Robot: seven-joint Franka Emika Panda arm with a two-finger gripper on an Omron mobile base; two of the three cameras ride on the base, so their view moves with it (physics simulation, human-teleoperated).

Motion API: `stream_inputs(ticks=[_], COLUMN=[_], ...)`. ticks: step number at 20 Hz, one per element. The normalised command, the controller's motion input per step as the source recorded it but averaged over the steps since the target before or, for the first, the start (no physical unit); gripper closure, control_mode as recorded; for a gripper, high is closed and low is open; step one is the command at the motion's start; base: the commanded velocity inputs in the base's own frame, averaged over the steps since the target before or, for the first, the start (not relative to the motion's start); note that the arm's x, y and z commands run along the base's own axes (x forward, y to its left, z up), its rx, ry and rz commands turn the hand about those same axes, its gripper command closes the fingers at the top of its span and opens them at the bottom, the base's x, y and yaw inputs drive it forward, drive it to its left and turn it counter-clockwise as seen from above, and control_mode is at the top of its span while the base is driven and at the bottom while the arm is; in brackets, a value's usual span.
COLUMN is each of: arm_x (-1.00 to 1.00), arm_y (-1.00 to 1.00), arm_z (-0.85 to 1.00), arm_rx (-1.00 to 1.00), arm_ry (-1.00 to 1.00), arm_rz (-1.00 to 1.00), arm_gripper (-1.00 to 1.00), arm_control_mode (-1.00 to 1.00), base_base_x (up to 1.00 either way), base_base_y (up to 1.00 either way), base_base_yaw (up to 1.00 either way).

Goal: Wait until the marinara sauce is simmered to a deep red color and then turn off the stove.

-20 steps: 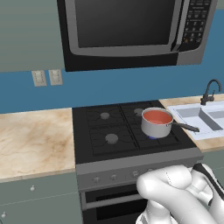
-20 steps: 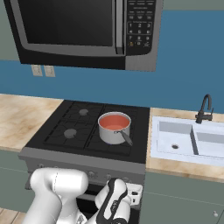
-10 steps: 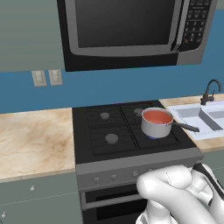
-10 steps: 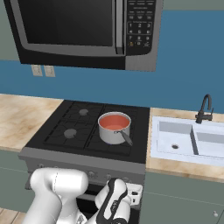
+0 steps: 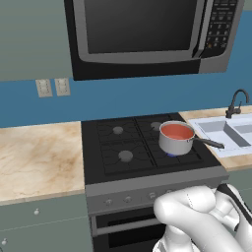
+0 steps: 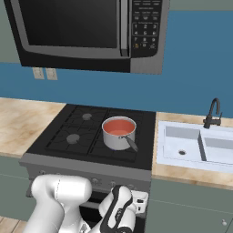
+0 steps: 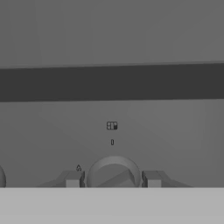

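Gripper (image 7: pixel 113 179) pressed up to the stove (image 5: pixel 147 184) front panel, knob (image 7: pixel 113 175) dead centre between the fingertips (image 7: pixel 72 179), one tip each side, jaws narrowed around it; actual contact too close to call. Knob axis straight along the approach, so next move reads as a twist. Marinara sauce (image 5: pixel 175 131) orange-red, in saucepan (image 6: pixel 119 134) on front right burner, up and behind the panel, handle toward the sink (image 6: pixel 195 145). Microwave (image 5: pixel 147 34) overhead, well apart. Neighbouring knob at left edge, not in the way.

arm folded low, jaws set narrowly apart around a knob (image 7: pixel 114 173).
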Motion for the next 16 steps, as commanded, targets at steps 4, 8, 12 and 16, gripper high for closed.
stream_inputs(ticks=[4,8,12,16], arm_x=[0.0,0.0,0.0,0.0], arm_y=[0.0,0.0,0.0,0.0], arm_z=[0.0,0.0,0.0,0.0], arm_rx=[0.0,0.0,0.0,0.0], arm_ry=[0.0,0.0,0.0,0.0], arm_rz=[0.0,0.0,0.0,0.0], arm_gripper=[1.0,1.0,1.0,1.0], arm_control_mode=[-1.0,-1.0,-1.0,-1.0], base_base_x=[0.0,0.0,0.0,0.0], base_base_y=[0.0,0.0,0.0,0.0], base_base_yaw=[0.0,0.0,0.0,0.0])
